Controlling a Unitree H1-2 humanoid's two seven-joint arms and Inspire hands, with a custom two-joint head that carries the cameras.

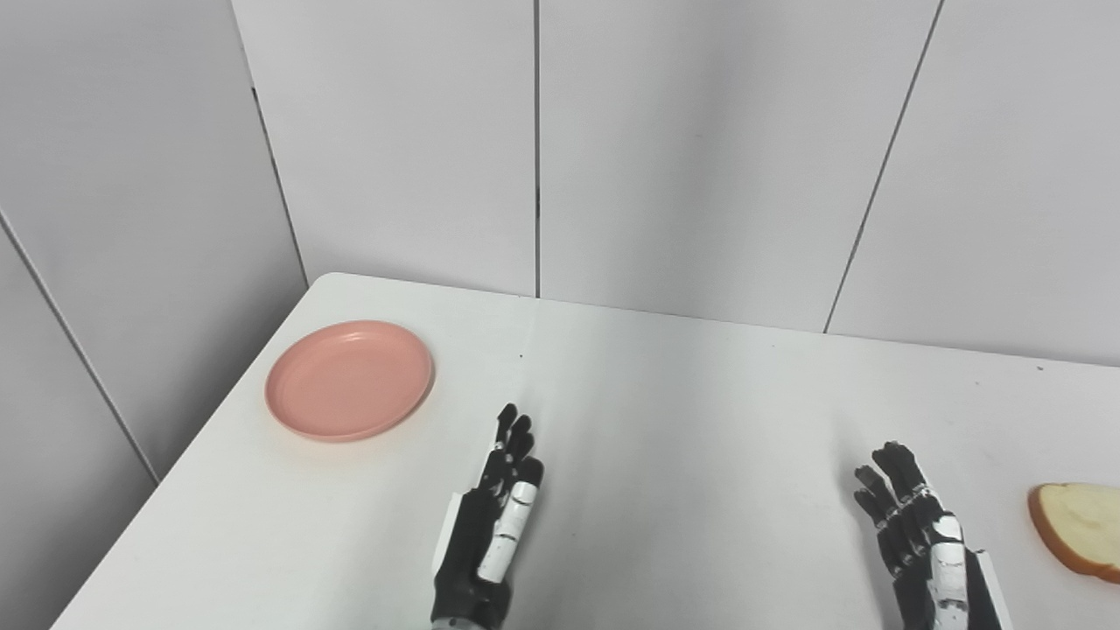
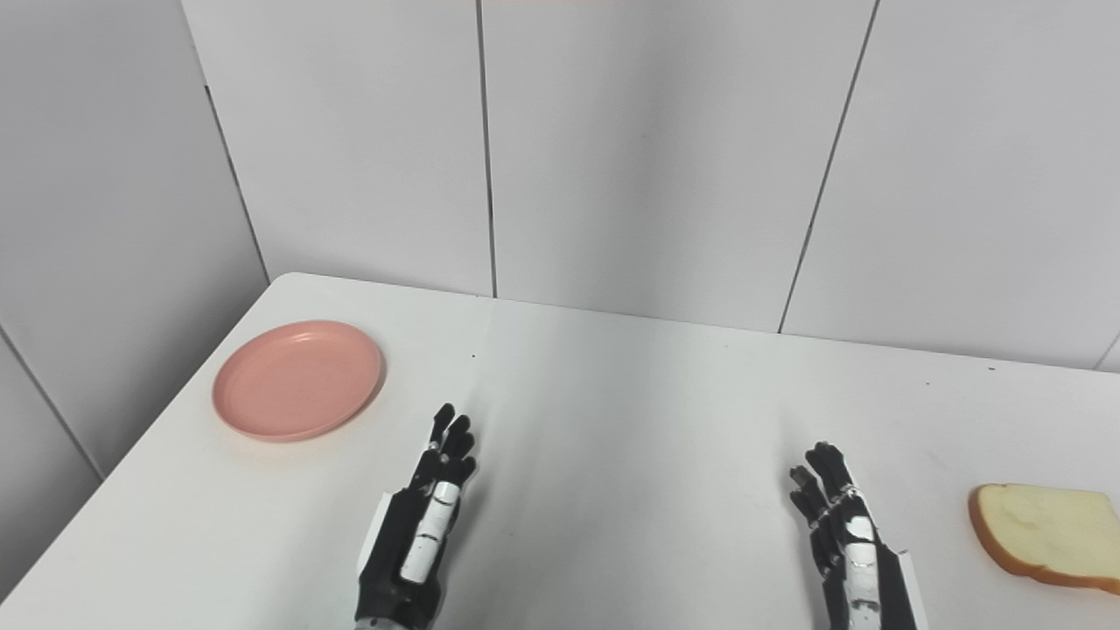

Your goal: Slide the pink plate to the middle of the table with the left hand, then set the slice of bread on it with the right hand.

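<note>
The pink plate (image 1: pixel 349 379) lies flat near the desk's (image 1: pixel 665 411) far-left corner, close to the left edge, with nothing on it. The left robot hand (image 1: pixel 490 516) hovers at about four o'clock from the plate, well apart from it, fingers straight and together, released and holding nothing. Because the plate sits so near the edge, a push that lands off-centre on its rim may spin it or nudge it toward ten o'clock and off the desk; a fingertip pressing down on the shallow rim may tip it instead of sliding it. The right robot hand (image 1: pixel 919 534) waits farther right, also released and empty, fingers slightly spread. The slice of bread (image 2: pixel 1046 532) lies flat at three o'clock from that hand, partly cut off by the picture's edge. Being soft and thin, it may tear or fold under a hard pinch.
</note>
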